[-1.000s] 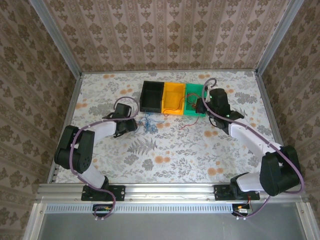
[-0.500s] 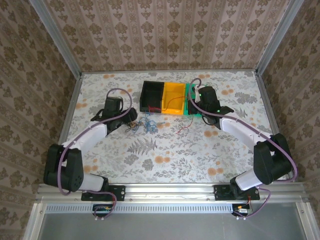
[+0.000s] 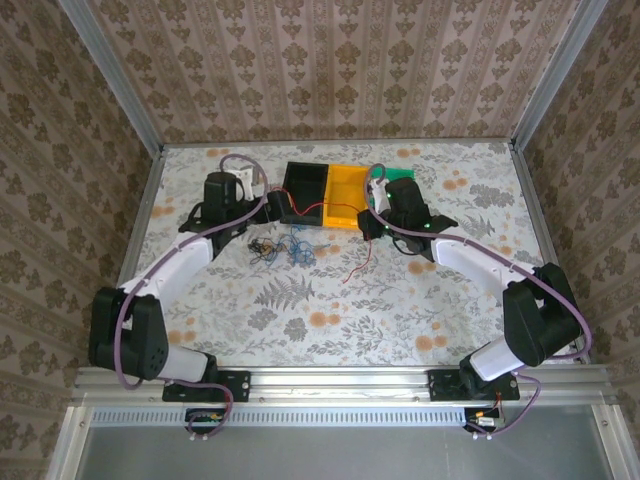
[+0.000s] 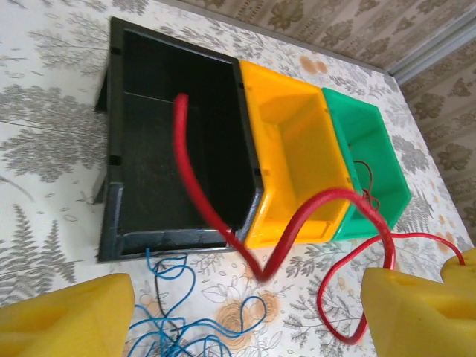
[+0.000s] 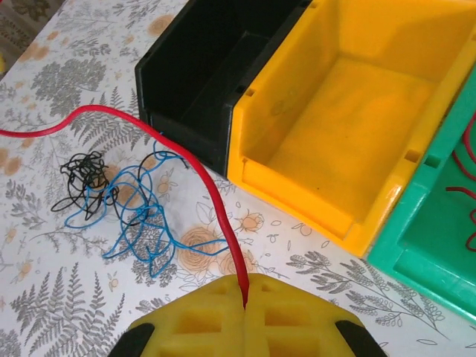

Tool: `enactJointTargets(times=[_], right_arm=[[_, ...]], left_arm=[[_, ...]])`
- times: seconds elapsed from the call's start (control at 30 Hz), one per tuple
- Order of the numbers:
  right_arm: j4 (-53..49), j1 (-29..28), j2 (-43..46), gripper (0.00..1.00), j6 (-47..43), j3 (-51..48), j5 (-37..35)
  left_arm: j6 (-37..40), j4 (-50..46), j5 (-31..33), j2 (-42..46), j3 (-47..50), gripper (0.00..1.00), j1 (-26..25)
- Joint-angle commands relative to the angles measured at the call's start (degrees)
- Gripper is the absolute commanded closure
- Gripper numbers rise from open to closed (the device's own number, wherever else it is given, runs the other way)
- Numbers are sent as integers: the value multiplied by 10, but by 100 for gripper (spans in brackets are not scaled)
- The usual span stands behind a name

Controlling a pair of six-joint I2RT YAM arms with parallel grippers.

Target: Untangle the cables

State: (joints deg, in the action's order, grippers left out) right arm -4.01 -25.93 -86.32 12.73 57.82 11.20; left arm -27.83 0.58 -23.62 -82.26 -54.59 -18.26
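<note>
A red cable (image 5: 201, 171) runs from my right gripper (image 5: 245, 288), which is shut on it, to the black bin (image 3: 305, 190). Its free end (image 4: 178, 100) hangs over that bin, and another stretch trails down onto the table (image 3: 355, 262). A blue cable tangle (image 3: 297, 250) and a small dark cable knot (image 3: 262, 245) lie in front of the black bin, apart from the red one. My left gripper (image 4: 245, 297) stands open above the blue loops (image 4: 178, 320), with the red cable (image 4: 290, 230) crossing just ahead of its fingers. Nothing is between its yellow pads (image 4: 67, 320).
Three bins stand in a row at the back: black, yellow (image 3: 345, 190) and green (image 3: 402, 178). The yellow bin holds nothing. Thin red wires (image 5: 467, 186) lie in the green bin (image 5: 439, 245). My right arm (image 3: 470, 260) partly hides the green bin. Metal rails edge the floral table.
My left gripper has moved up from the blue tangle toward the black bin, and its jaws have widened. My right gripper has moved left along the bins, pulling the red cable with it.
</note>
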Motion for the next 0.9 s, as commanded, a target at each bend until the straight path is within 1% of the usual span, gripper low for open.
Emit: enactJointTargets(times=[0.0,0.17,0.27,0.43,0.63,0.67,0.77,0.8,0.87], right_arm=[[15,-2,-3,100,4,23,27],[19,-3,-8,100,10,29,35],[22,-5,-12,100,12,33,45],[40,-9,-20,100,19,39,101],[57,-12,-28,100,30,46,163],[63,-13,-30,100,35,46,168],[83,-14,-38,100,56,49,190],[91,-14,-42,100,65,49,196],[100,-15,-49,100,74,54,203]], left_arm=[[-7,27,-51,-19,-19,19,-19],[-25,53,-62,-35,-12,20,-45],[-40,77,-86,-50,-13,21,-57],[-45,91,-105,-80,-30,21,-75],[-55,104,-124,-109,-51,22,-76],[-56,106,-127,-114,-54,22,-91],[-63,114,-129,-124,-59,26,-95],[-64,116,-146,-128,-61,27,-97],[-66,116,-153,-133,-66,30,-99]])
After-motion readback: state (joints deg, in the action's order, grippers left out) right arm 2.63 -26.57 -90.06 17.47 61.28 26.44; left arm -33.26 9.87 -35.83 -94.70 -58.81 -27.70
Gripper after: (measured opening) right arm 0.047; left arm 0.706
